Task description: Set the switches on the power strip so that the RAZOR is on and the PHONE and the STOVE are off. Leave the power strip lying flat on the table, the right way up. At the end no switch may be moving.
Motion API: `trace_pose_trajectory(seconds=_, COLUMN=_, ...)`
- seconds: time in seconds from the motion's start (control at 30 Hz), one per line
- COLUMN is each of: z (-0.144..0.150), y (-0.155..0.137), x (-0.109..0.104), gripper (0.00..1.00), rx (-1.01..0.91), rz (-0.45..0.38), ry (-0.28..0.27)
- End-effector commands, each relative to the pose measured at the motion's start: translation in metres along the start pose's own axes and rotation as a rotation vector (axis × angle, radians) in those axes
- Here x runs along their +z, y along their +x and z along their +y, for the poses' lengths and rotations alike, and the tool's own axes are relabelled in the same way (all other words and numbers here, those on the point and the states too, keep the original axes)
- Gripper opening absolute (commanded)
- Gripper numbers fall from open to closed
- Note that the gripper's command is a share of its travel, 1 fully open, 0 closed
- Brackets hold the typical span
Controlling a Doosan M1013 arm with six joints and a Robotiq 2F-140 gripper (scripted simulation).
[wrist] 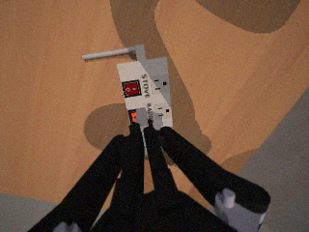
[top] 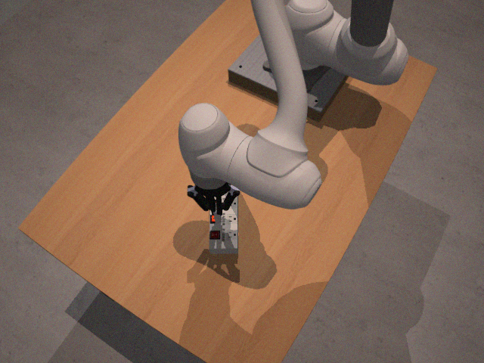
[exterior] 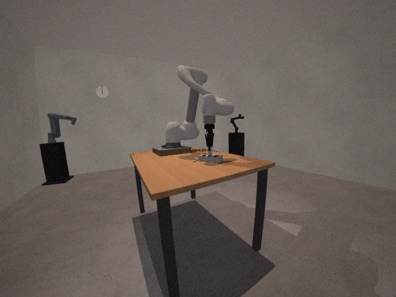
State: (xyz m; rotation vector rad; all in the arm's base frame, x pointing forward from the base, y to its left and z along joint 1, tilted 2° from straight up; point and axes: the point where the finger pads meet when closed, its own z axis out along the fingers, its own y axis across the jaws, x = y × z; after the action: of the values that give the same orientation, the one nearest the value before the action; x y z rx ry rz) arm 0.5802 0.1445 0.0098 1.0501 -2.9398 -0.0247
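A grey-white power strip [top: 223,228] lies flat on the wooden table, right way up; it also shows in the wrist view [wrist: 145,99] and small in the exterior view [exterior: 210,157]. The STOVE switch [wrist: 130,89] is dark red. The switch beside it [wrist: 132,116], by the label starting "RA", glows bright orange-red and is partly covered by my fingers. My gripper [wrist: 142,115] is shut and empty, its tips resting on or just over that switch. It shows above the strip in the top view [top: 212,203]. The strip's far part, with the PHONE switch, is hidden under my gripper.
The strip's short grey cable stub [wrist: 107,53] sticks out sideways at the STOVE end. The arm's grey base plate [top: 285,82] sits at the table's far end. The table's near edge [top: 164,324] is below the strip.
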Motion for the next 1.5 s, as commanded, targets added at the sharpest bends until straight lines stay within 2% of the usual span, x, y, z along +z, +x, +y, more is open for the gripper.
trace_pose_trajectory(seconds=0.0, z=0.003, y=-0.001, x=0.004, gripper=0.00, rx=0.001, rz=0.001, ry=-0.002)
trace_pose_trajectory(seconds=1.2, z=0.003, y=-0.001, x=0.004, gripper=0.00, rx=0.001, rz=0.001, ry=-0.002)
trace_pose_trajectory(seconds=1.47, z=0.003, y=-0.001, x=-0.010, gripper=0.00, rx=0.001, rz=0.001, ry=-0.002)
